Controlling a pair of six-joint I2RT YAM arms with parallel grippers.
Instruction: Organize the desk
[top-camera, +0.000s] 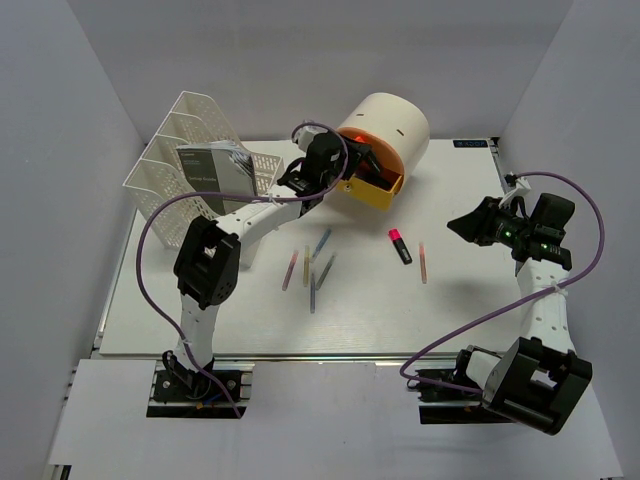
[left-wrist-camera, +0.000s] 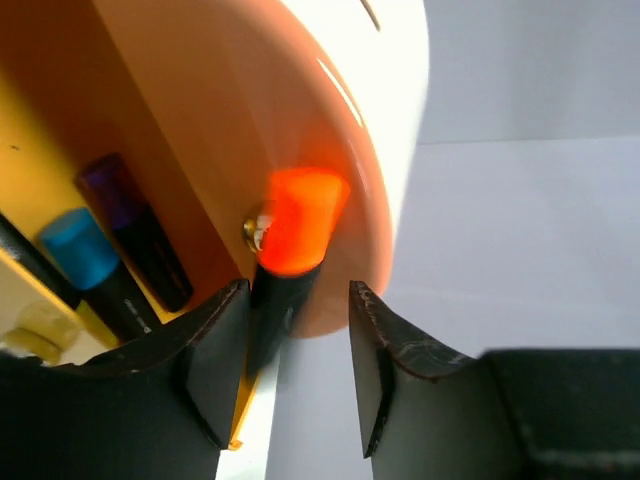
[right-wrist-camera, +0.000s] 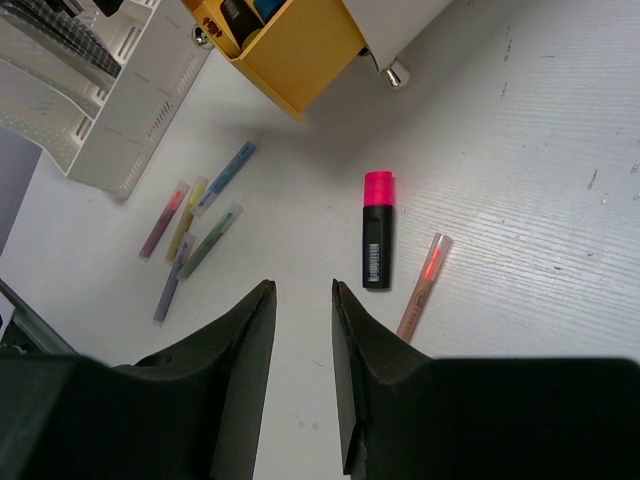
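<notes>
My left tool (left-wrist-camera: 298, 300), partly open, straddles an orange-capped black marker (left-wrist-camera: 300, 225) by the cream cylindrical drawer unit (top-camera: 392, 125). My right tool (right-wrist-camera: 303, 295), slightly parted and empty, hovers over the flat white counter (top-camera: 450, 300).

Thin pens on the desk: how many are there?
6. Five cluster centrally: pink, yellow, blue, green, purple. One red lies alone, right of the pink marker. The left arm may hide more.

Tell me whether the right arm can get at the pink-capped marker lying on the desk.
Probably yes. The right gripper hangs open, facing the pink-capped marker, which lies on bare desk, apart from the thin pen beside it.
</notes>
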